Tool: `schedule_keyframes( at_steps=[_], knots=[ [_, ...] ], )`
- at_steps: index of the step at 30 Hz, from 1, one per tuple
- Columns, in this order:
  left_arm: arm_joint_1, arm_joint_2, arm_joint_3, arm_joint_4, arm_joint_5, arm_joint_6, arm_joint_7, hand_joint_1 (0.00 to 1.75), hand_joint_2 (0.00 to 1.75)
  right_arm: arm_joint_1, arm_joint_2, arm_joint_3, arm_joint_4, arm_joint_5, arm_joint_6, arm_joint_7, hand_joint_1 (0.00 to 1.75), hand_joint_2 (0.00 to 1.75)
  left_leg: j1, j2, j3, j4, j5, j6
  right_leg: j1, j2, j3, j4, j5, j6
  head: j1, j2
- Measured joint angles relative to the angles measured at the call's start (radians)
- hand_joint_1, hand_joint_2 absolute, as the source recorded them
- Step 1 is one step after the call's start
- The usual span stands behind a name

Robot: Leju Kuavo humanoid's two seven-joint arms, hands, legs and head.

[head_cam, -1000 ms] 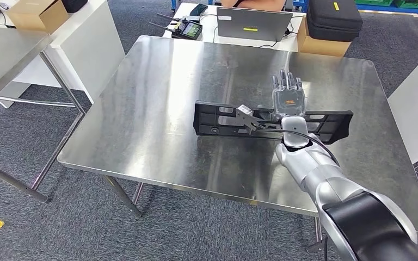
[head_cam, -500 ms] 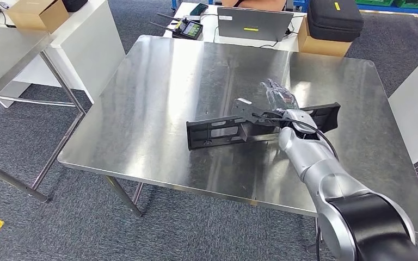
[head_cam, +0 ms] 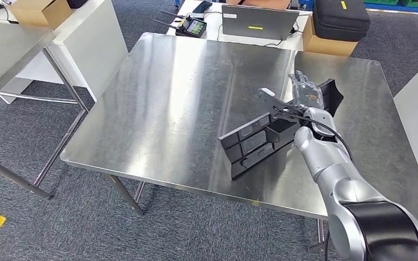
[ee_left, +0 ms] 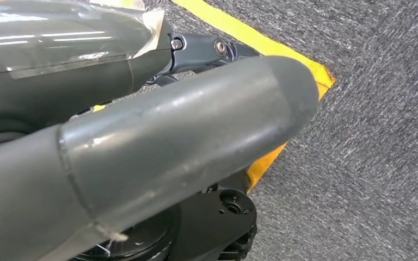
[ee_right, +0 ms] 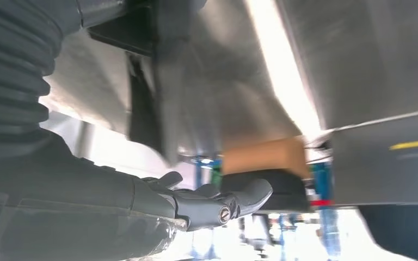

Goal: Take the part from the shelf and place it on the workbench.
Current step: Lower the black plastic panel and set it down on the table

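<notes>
- The part (head_cam: 258, 142) is a long, black, ribbed plastic bracket. It lies diagonally over the bench (head_cam: 163, 92), its near end down by the front edge and its far end tilted up beyond the right hand (head_cam: 306, 97).
- The right hand is at the part's far section, fingers extended over its upper face. It is moving the part along with it, fingers open.
- Judge the part as stiff and fairly light, but long; a hold near one end lets the free end swing and drag.
- Take hold near mid-length, across a rib or cut-out, where the fingers can hook an edge.
- Expect the smooth plastic to slide easily on the polished steel bench.
- The left hand (ee_left: 141, 141) hangs over the floor; it is open and empty.
</notes>
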Motion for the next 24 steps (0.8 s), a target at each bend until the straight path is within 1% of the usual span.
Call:
schedule_keyframes(
  at_steps=[4, 9, 14, 16, 20, 24],
  knots=[
    [0.000, 0.000, 0.010, 0.000, 0.001, 0.000, -0.005, 0.00, 0.00, 0.001, -0.026, -0.041, 0.001, 0.011, -0.029, 0.008, 0.00, 1.75, -0.001, 0.000, -0.001, 0.000, 0.000, 0.001, 0.000, 0.000, 0.000, -0.001, 0.000, 0.000, 0.000, 0.000],
    [0.000, 0.000, 0.015, 0.000, 0.001, 0.002, -0.016, 0.00, 0.00, -0.010, -0.056, -0.076, 0.015, 0.075, -0.103, 0.056, 0.00, 1.75, -0.001, -0.001, -0.002, 0.000, 0.000, 0.002, 0.000, -0.001, -0.001, -0.002, 0.000, 0.000, 0.000, 0.000],
    [0.000, 0.000, 0.016, 0.000, 0.003, 0.007, -0.020, 0.00, 0.00, -0.031, -0.087, -0.110, 0.038, 0.089, -0.139, 0.049, 0.00, 1.75, -0.002, -0.001, -0.003, 0.000, 0.000, 0.003, 0.000, -0.001, -0.001, -0.002, 0.000, 0.001, 0.000, 0.000],
    [0.000, 0.000, 0.016, 0.000, 0.003, 0.008, -0.021, 0.00, 0.00, -0.036, -0.092, -0.117, 0.049, 0.100, -0.112, 0.045, 0.00, 1.75, -0.002, -0.001, -0.003, 0.000, 0.000, 0.003, 0.000, -0.001, -0.001, -0.002, 0.000, 0.001, 0.000, 0.000],
    [0.000, 0.000, 0.020, 0.000, 0.004, 0.004, -0.025, 0.00, 0.00, -0.047, -0.098, -0.117, 0.088, 0.130, 0.024, 0.028, 0.00, 1.75, -0.002, -0.001, -0.003, 0.000, 0.000, 0.003, 0.000, -0.001, -0.002, -0.002, 0.000, 0.001, 0.000, 0.000],
    [0.000, 0.001, 0.030, 0.000, 0.004, 0.001, -0.030, 0.00, 0.00, -0.050, -0.103, -0.118, 0.119, 0.123, 0.122, -0.015, 0.00, 1.75, -0.001, 0.000, -0.003, 0.000, 0.000, 0.003, 0.000, -0.001, -0.001, -0.002, 0.000, 0.001, 0.000, 0.000]
  ],
)
